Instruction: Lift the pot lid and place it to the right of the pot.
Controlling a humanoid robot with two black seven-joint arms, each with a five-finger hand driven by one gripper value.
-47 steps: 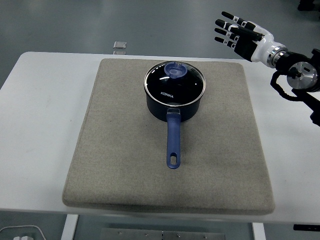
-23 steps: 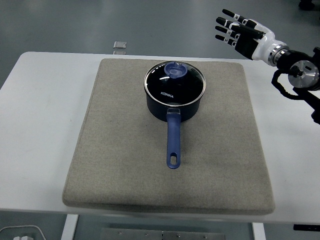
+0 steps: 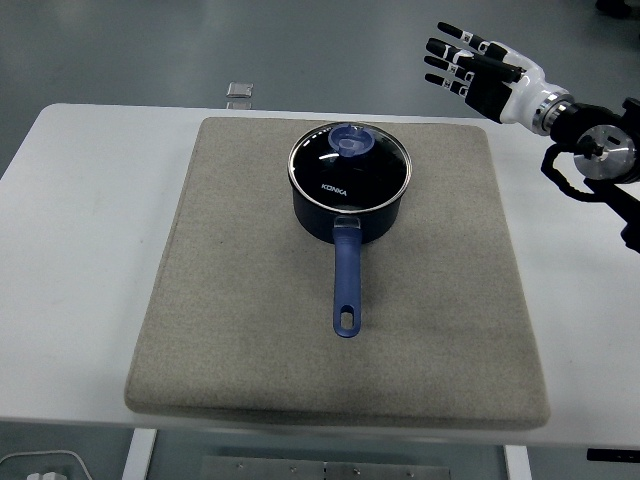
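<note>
The right hand has moved a tiny bit to the left since a moment ago. Nothing else has moved.

The biggest thing is the white bench. A big grey mat lies on it and covers most of the middle.

The right arm is black and comes in from the right edge. It reaches over the far right part of the bench. The hand at its end is up in the air past the far right corner of the mat. Its fingers are spread out and point to the left. The hand holds nothing. It is well apart from the pot.

The dark blue pot sits on the far half of the mat, near the middle. It has white letters on its lid. Its long blue handle points toward the near edge of the bench. The handle has a hole at its end.

The pot lid is on top of the pot. It is dark glass with a shiny rim. A round blue knob sits on the lid.

A small clear thing lies on the floor past the far edge of the bench. It is too small to tell what it is.
</note>
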